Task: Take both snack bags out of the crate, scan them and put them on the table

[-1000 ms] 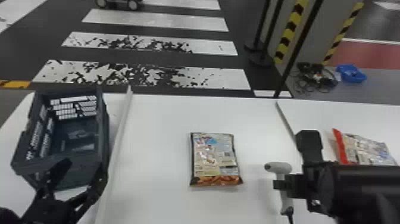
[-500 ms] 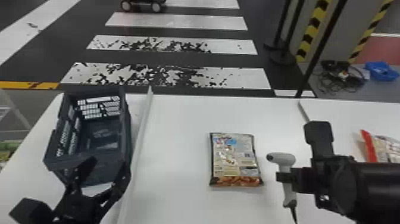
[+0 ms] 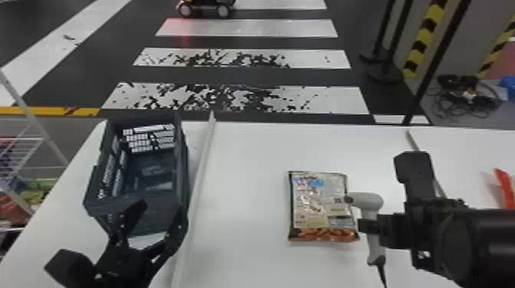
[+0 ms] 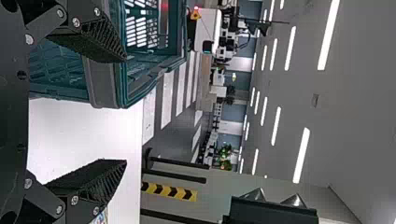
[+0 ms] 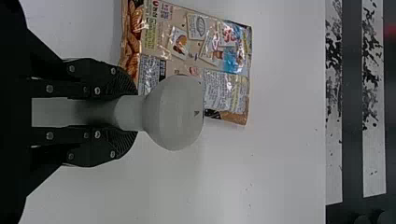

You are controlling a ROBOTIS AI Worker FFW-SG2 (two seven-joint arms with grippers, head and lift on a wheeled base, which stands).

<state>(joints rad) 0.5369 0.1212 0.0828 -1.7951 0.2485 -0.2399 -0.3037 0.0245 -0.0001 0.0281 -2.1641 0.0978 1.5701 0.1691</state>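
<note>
Head view: from where I'm standing, the right tool (image 3: 367, 226) is closed around the handle of the grey scanner (image 3: 370, 203), whose head is right at the side of a snack bag (image 3: 318, 207). That bag lies flat on the white counter (image 3: 245, 184), between two raised strips. Over on the robot's left sits the dark crate (image 3: 134, 210), with the left tool (image 3: 161, 210) at its near end, fingers spread and nothing between them. Another bag (image 3: 505, 188), red at its edge, pokes in at far right on the counter.

Ylw/blk tape (image 3: 425, 35), blk cables (image 3: 481, 100), wire rack (image 3: 29, 113)
</note>
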